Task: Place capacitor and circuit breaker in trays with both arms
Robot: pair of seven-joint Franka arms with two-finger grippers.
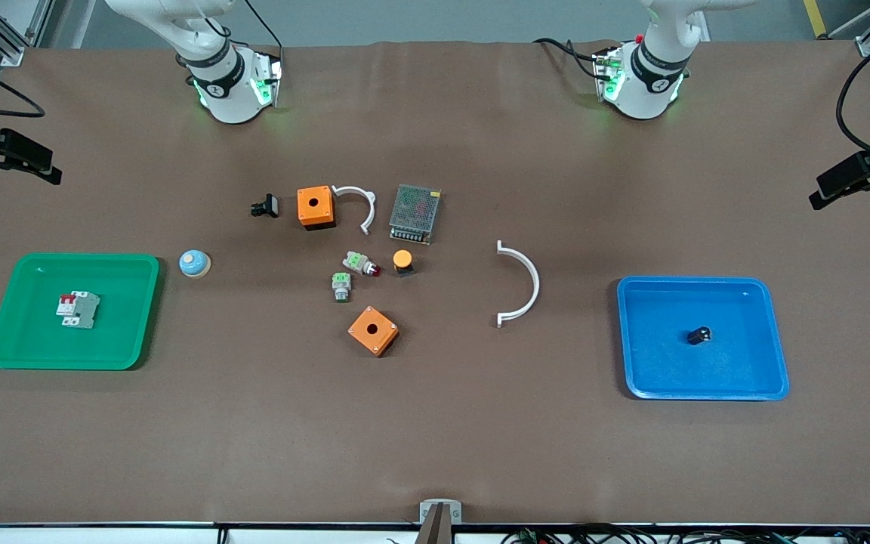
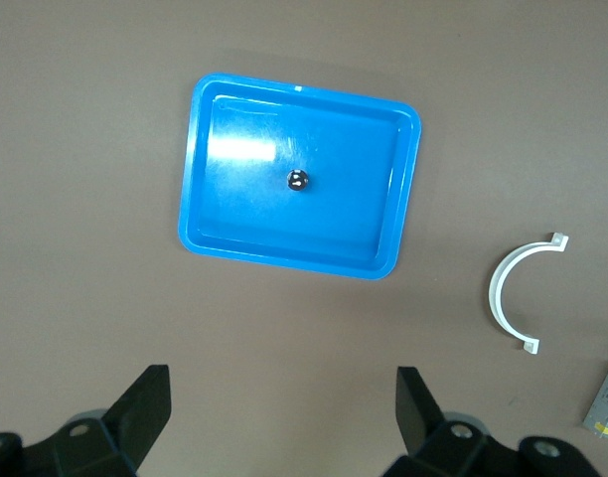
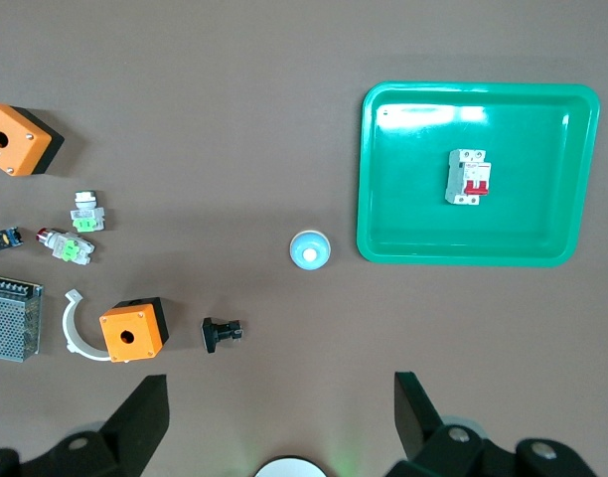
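The capacitor, a tiny black cylinder, lies in the blue tray at the left arm's end of the table. It also shows in the left wrist view, in the tray. The pale grey circuit breaker with red levers lies in the green tray at the right arm's end, and shows in the right wrist view. My left gripper is open and empty, high over bare table. My right gripper is open and empty, high near its base. Both arms wait drawn back.
In the middle of the table lie two orange boxes, a metal mesh box, two white curved clips, push-button parts, an orange-capped button, a black clip and a blue dome.
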